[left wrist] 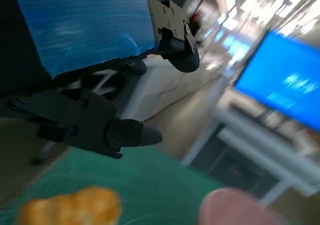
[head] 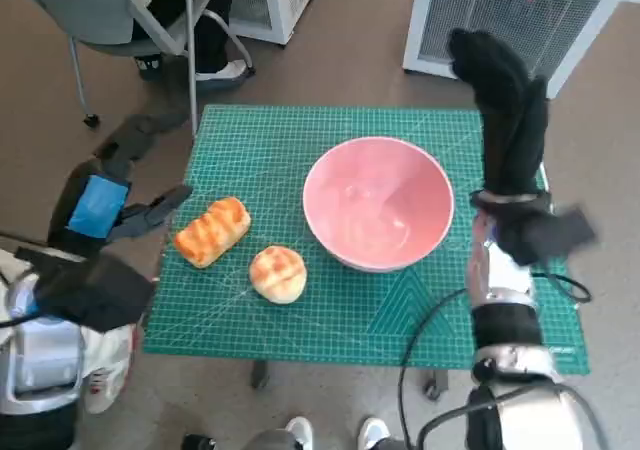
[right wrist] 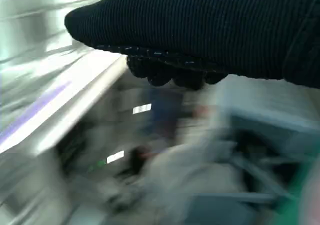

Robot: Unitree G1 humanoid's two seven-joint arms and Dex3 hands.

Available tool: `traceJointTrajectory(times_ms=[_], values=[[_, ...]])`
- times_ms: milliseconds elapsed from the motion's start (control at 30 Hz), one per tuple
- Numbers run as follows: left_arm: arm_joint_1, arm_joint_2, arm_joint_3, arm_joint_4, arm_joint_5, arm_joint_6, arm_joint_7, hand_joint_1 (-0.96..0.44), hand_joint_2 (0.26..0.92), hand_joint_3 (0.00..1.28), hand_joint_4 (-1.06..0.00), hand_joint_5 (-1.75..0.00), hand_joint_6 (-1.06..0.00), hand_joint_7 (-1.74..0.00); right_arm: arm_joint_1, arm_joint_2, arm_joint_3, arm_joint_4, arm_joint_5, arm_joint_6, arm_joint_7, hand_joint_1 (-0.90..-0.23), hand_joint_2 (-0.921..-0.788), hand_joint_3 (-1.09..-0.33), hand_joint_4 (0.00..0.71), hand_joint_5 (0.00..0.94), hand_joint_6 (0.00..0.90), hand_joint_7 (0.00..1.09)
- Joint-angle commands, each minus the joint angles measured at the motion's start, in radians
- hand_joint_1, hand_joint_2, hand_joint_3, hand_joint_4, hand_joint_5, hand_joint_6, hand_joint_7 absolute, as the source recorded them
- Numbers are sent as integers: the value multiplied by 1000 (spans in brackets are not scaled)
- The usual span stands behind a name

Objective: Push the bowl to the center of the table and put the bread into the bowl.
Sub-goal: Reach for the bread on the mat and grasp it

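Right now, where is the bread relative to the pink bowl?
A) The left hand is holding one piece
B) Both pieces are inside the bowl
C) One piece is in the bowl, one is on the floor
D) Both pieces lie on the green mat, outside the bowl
D: the long loaf and the round bun both lie on the green mat beside the pink bowl, which holds no bread.
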Motion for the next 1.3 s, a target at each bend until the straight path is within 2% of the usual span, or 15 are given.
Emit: traceJointTrajectory(times_ms=[33,233,333,433,1033,1300], values=[[-37,37,-68,-5,56,150,-82,-268,921,146,-409,-5,-432,-108,92,-10,39,-142,-26,-3,15,-400,-921,-518,427,14,89,742],[-90,88,-211,-22,181,383,-235,-357,921,188,-277,0,-381,-29,147,-19,74,-274,-47,25,13,-430,-921,-511,428,13,79,779],[-123,105,-277,-5,231,440,-294,-396,921,202,-241,0,-362,-14,160,-22,84,-306,-55,26,12,-434,-921,-511,427,12,74,789],[-148,110,-322,22,263,458,-318,-446,921,213,-219,0,-347,-4,167,-26,90,-322,-60,24,11,-432,-921,-512,422,9,68,795],[-222,55,-409,275,271,358,-258,-553,921,238,-208,-3,-319,0,182,-20,93,-343,-91,21,-29,-412,-921,-521,417,6,51,812],[-273,-11,-436,465,266,308,-178,-558,921,248,-216,-5,-311,0,189,-19,95,-344,-90,25,-32,-416,-921,-523,419,7,47,817]])
